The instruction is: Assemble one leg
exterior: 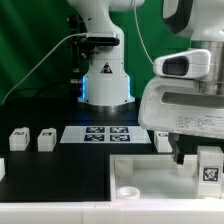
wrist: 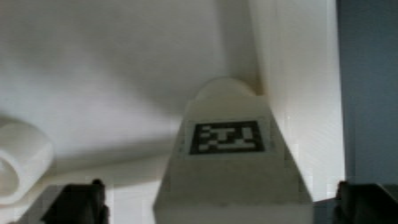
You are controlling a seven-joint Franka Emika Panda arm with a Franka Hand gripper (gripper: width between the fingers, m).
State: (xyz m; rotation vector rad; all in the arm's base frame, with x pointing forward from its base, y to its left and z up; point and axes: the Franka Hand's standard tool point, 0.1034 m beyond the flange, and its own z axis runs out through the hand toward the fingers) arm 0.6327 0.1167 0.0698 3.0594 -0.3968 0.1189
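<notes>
The gripper (exterior: pixel 196 160) hangs low over the white panel (exterior: pixel 150 170), its raised rim close below. The leg (wrist: pixel 228 160) stands between the fingers (wrist: pixel 75 203). Black table toward the spare legs (exterior: pixel 46 140) lies open.

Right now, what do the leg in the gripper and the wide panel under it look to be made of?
The leg looks like matte white plastic: smooth, evenly coloured faces, with a black-and-white tag that seems printed or stuck on. The panel also looks like white plastic, slightly glossier, with a raised rim and a round moulded hole. The gripper fingers look like dark rubber or plastic; too blurred to settle.
</notes>
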